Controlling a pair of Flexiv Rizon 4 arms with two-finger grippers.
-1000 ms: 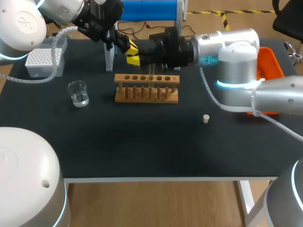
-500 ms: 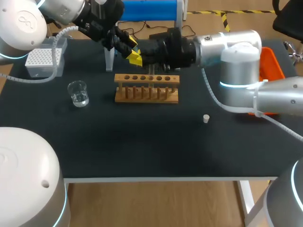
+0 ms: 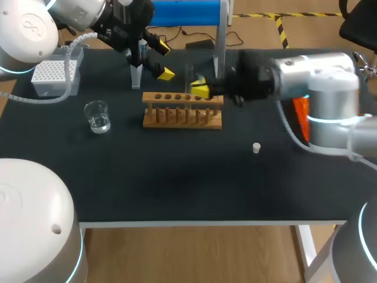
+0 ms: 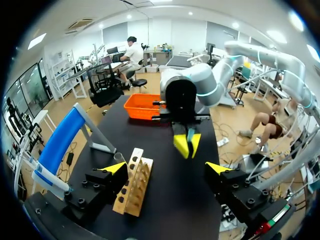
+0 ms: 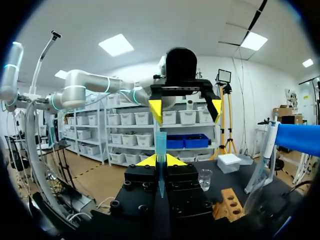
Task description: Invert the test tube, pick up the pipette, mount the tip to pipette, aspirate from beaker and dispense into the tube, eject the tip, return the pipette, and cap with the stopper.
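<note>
A black desk (image 3: 177, 183) is seen, with a wooden rack (image 3: 183, 110) bearing a row of holes set near its middle. A white perforated box (image 3: 54, 73) is placed toward the far left. A blue-topped stand (image 3: 182, 12) is set behind the rack, and an orange tray (image 4: 142, 106) is partly hidden at the right.

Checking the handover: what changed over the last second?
The right gripper drew back rightward, away from the left gripper, with its fingers shut on the pipette tip. The left gripper now stands open. The rack, beaker and stopper stayed put.
</note>
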